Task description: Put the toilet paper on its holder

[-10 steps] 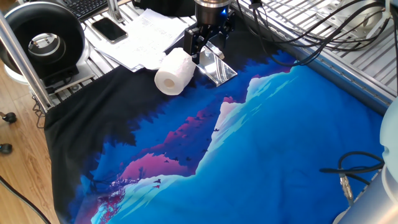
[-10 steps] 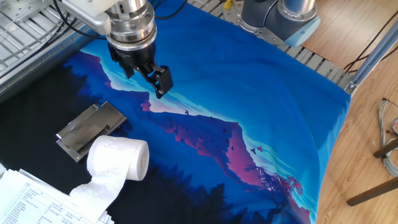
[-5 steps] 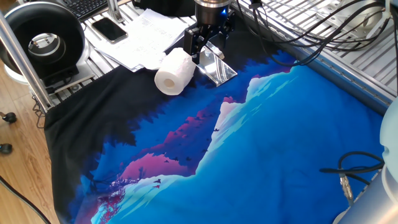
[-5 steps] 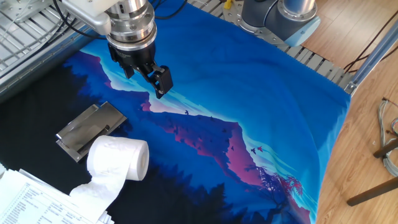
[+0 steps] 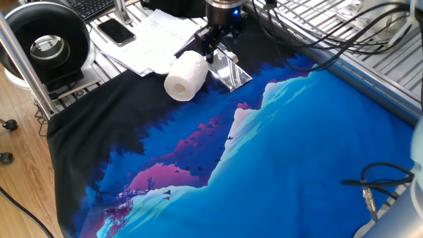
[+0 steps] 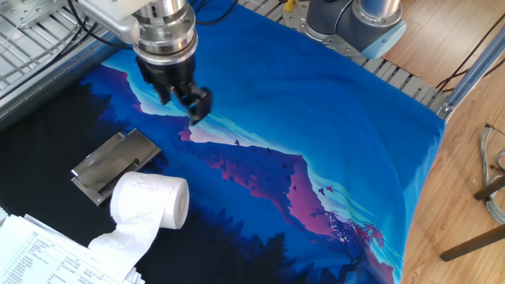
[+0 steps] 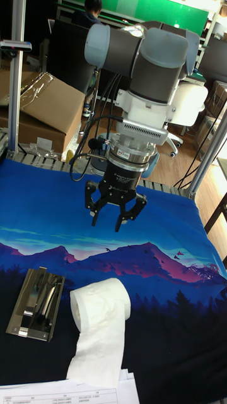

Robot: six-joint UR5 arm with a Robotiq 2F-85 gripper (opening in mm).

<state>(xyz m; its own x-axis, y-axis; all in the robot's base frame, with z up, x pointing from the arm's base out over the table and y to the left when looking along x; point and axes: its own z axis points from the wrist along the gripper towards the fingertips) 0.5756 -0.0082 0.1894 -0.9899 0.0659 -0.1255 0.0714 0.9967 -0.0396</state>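
Observation:
The toilet paper is a white roll lying on its side on the dark part of the printed cloth, a loose tail trailing toward the paper sheets. The holder, a shiny silver plate, lies flat right beside it. My gripper hangs above the cloth, beyond the holder and roll and pointing down. It is open with nothing between its fingers.
A black round device, a phone and printed sheets sit past the cloth's edge near the roll. Cables lie at one corner. The arm's base stands at the cloth's far edge.
The gripper has begun to close above the cloth, its fingers now drawing together. Roll and holder have not moved.

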